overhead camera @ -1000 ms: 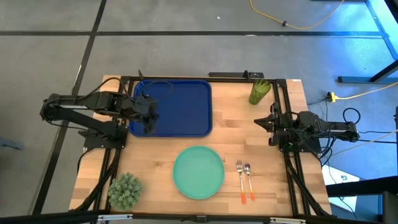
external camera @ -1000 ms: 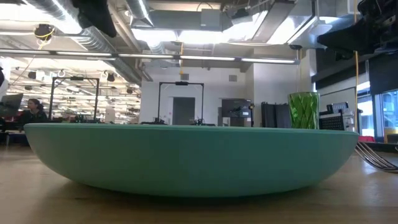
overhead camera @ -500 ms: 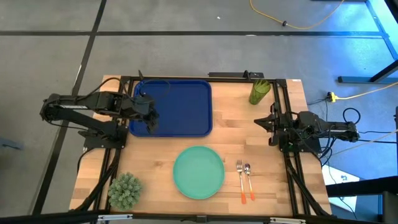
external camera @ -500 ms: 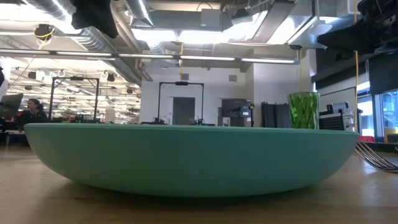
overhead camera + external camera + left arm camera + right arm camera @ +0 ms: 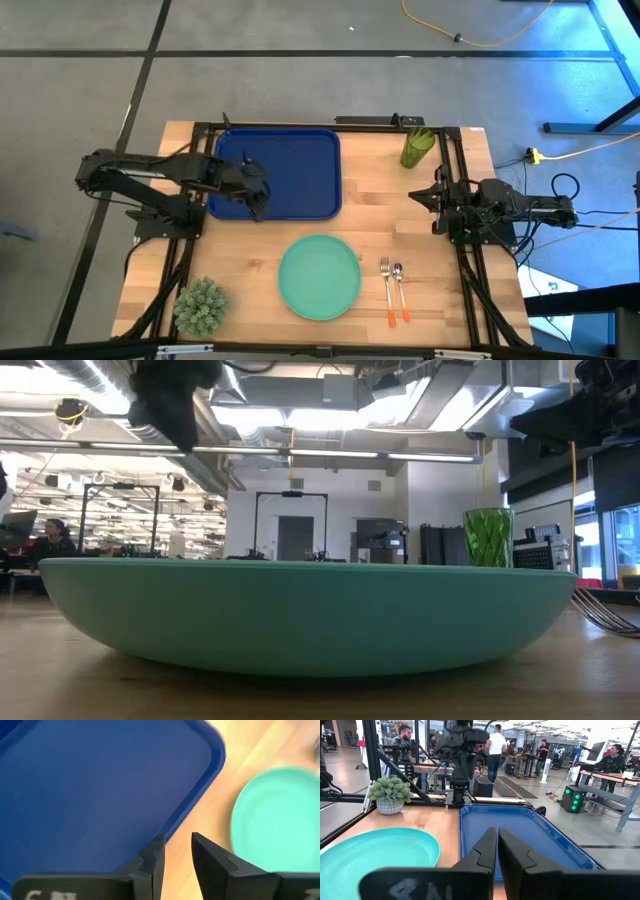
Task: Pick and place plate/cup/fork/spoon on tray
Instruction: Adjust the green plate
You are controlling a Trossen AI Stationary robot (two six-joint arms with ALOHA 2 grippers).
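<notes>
I've got the left gripper [image 5: 258, 193] over the near edge of the tray [image 5: 290, 160], just left of centre, w/ its fingers [image 5: 152, 862] a narrow gap apart and nothing btwn them; in the left wrist view they sit right at the tray's [image 5: 100, 785] rim where it meets the wood. The tray is bare, lying at the far-left part of the table [image 5: 440, 250]. The plate [image 5: 319, 277] is on the wood near the front, just beyond the tray's near-right corner, not touching it; in the low view it fills most of the picture [image 5: 300, 615]. Right of the plate the fork [image 5: 385, 285] and spoon [image 5: 400, 288] lie side by side, fork closer to the plate, orange handles toward the front edge. The cup [image 5: 417, 147] stands upright at the far right of the table, right of the tray. The right gripper [image 5: 437, 195] waits at the table's right edge, fingers [image 5: 485, 850] pressed together, holding nothing. A small spiky plant [image 5: 201, 306] sits at the near-left corner. Ppl are visible in the room behind [image 5: 495, 745].
</notes>
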